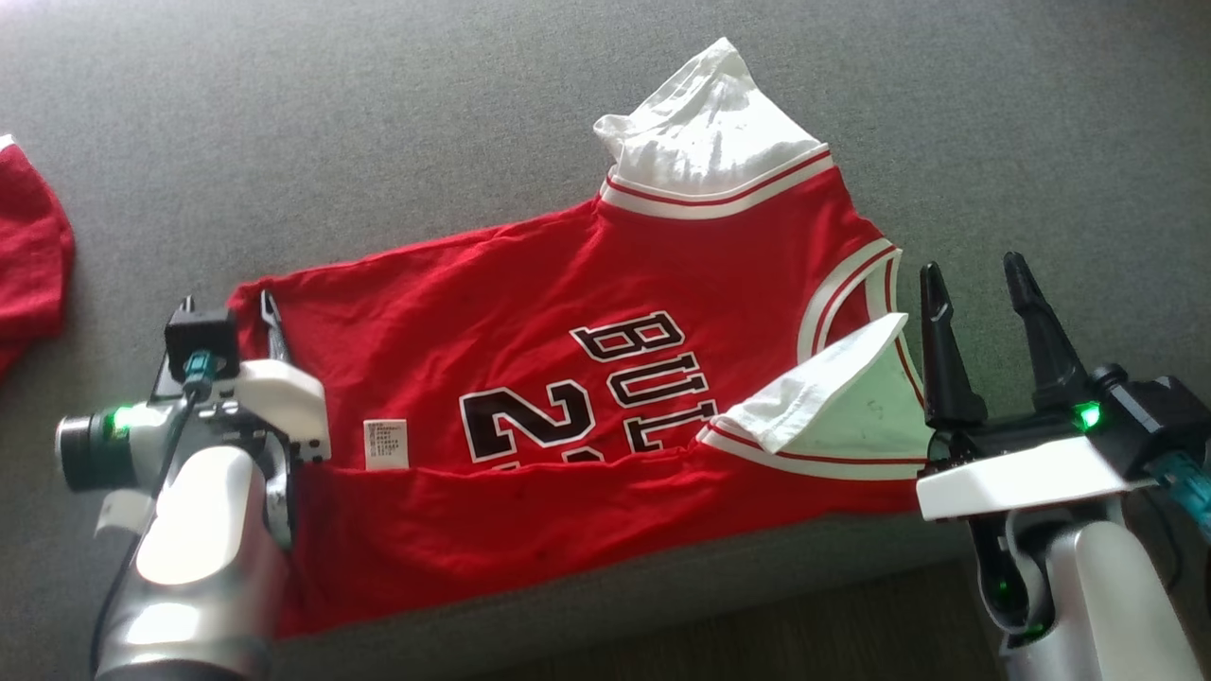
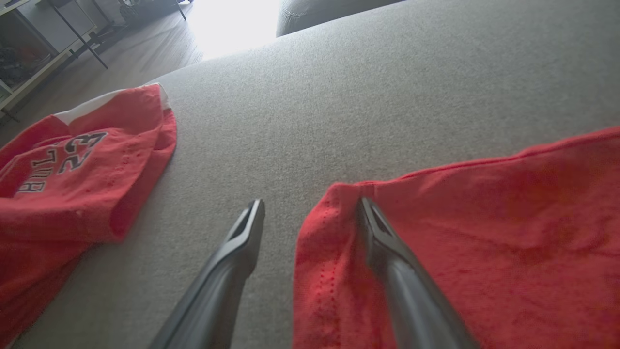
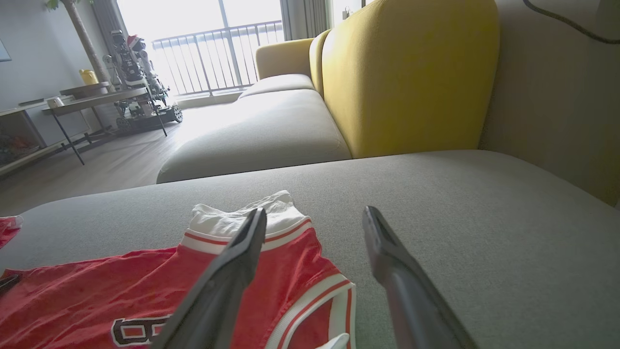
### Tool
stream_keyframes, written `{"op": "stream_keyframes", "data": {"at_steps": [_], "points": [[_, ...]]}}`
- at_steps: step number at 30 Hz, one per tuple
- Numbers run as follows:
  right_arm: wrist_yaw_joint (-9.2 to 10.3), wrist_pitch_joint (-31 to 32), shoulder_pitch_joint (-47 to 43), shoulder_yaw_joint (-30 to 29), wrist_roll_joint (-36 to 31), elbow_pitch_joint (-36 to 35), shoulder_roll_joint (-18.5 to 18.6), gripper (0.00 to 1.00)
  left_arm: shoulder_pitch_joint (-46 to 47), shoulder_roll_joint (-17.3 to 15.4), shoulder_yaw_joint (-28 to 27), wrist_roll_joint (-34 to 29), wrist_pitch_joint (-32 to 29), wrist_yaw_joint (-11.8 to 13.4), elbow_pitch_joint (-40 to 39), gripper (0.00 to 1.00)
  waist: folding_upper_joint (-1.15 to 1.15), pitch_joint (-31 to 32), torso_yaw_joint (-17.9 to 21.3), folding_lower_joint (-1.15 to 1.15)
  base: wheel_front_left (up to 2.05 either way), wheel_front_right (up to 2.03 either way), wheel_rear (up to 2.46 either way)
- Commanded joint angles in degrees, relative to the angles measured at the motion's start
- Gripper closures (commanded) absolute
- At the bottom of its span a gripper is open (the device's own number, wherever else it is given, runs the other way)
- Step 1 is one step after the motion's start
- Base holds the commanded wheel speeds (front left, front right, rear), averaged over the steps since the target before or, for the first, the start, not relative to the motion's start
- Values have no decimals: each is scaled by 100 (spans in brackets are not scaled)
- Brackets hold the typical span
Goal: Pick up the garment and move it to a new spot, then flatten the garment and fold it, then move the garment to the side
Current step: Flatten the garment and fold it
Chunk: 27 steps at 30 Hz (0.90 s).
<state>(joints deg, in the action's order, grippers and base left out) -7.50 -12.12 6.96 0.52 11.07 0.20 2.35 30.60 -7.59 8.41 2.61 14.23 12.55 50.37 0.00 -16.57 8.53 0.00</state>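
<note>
Trouble, as we judge it, starts at the corners. The garment (image 1: 530,312) lies spread across the middle of the frame on the sofa cushion (image 1: 378,113), its lower edge close to the cushion's front lip.

The left gripper (image 2: 310,203) stands wide and holds nothing. One finger rests over the hem corner and the other over bare cushion, so closing here might catch only one layer or slip off.

The right gripper (image 1: 974,265), also wide and empty, hovers just beside the turned-out white armhole (image 1: 833,388). Folding now could trap that flap inside.

A careless drag could pull the cloth off the front lip, or into the second red garment (image 1: 28,255) at far left.
</note>
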Motion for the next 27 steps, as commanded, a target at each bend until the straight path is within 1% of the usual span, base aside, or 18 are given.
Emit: {"op": "stream_keyframes", "data": {"at_steps": [1,10,11,12,13,14,19,23,27], "points": [[1,-69,199,134,-63,-155,53,0,186,-179,-127,-1,31,-22,-35,0,0,-11,1,0,0,0,0],[1,-73,234,62,-72,-63,53,0,328,-163,-44,44,67,-62,112,0,0,-8,-37,0,0,0,0],[1,-70,239,64,-73,-54,53,0,331,-166,-41,53,69,-64,122,7,0,-3,-45,0,0,0,0],[1,-68,245,63,-74,-45,53,0,333,-165,-40,66,70,-70,129,50,0,3,-54,0,0,0,0],[1,-66,252,60,-73,-36,53,0,333,-158,-37,83,71,-85,132,80,0,10,-65,0,0,0,0],[1,-64,257,55,-74,-28,53,0,330,-151,-30,97,72,-100,133,100,0,18,-76,0,0,0,0],[1,-52,255,35,-75,19,53,0,281,-120,5,130,74,-146,-45,100,0,56,-128,0,0,0,0],[1,5,294,7,-116,67,53,0,142,-73,53,132,75,-154,-440,100,0,89,-222,0,0,0,0],[1,202,512,19,-163,112,53,0,-40,25,166,121,76,-221,-900,100,0,101,-401,0,0,0,0]]}}
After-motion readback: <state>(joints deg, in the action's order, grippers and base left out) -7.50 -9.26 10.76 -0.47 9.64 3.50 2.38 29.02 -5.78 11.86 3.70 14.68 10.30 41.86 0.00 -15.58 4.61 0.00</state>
